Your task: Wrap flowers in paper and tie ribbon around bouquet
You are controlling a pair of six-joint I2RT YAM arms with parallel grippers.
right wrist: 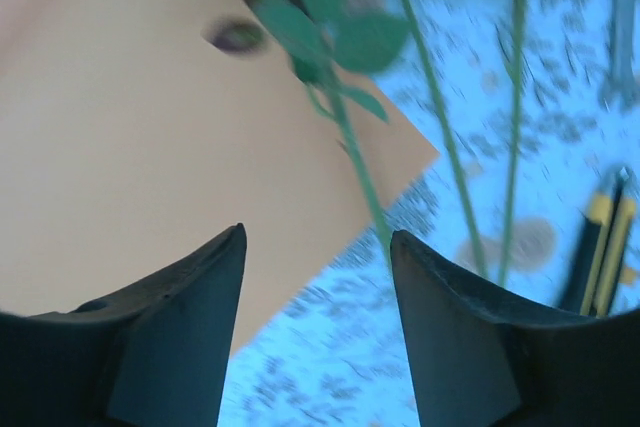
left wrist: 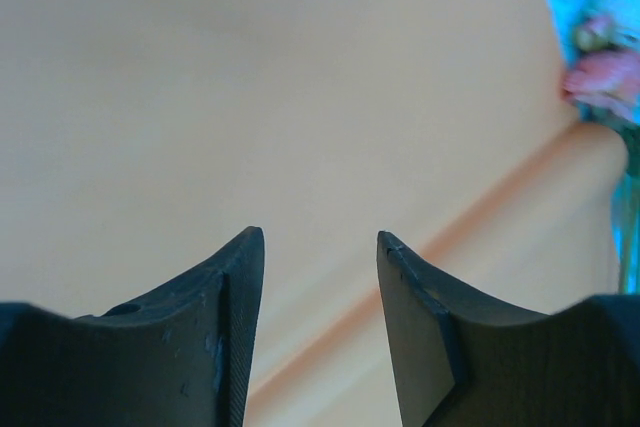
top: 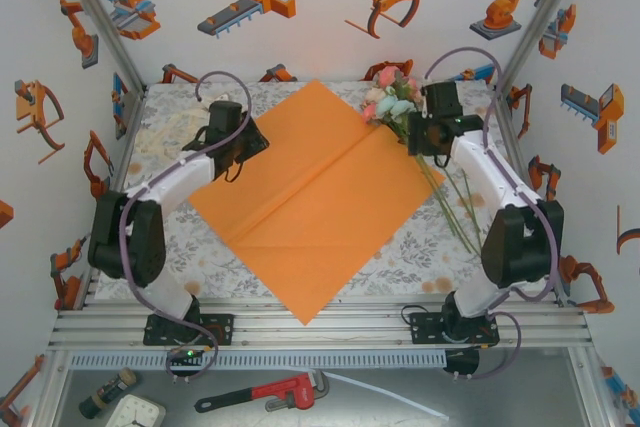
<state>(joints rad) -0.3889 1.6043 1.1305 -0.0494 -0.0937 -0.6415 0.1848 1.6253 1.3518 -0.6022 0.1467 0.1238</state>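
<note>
Up at two o'clock, flowers (top: pixel 390 97) lie on flat paper (top: pixel 300 207), unwrapped; left gripper (left wrist: pixel 320 235) and right gripper (right wrist: pixel 319 232) spread, empty. Wrapping and tying look undone.

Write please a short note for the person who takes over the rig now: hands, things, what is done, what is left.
Left hand: open, empty, over the paper.
Right hand: open, empty, by the stems of the flowers.
Paper lies flat on the cloth; flowers lie across its far right edge, stems running onto the cloth.
Done: paper spread, flowers laid down.
Left: wrapping and tying, all of it.
</note>
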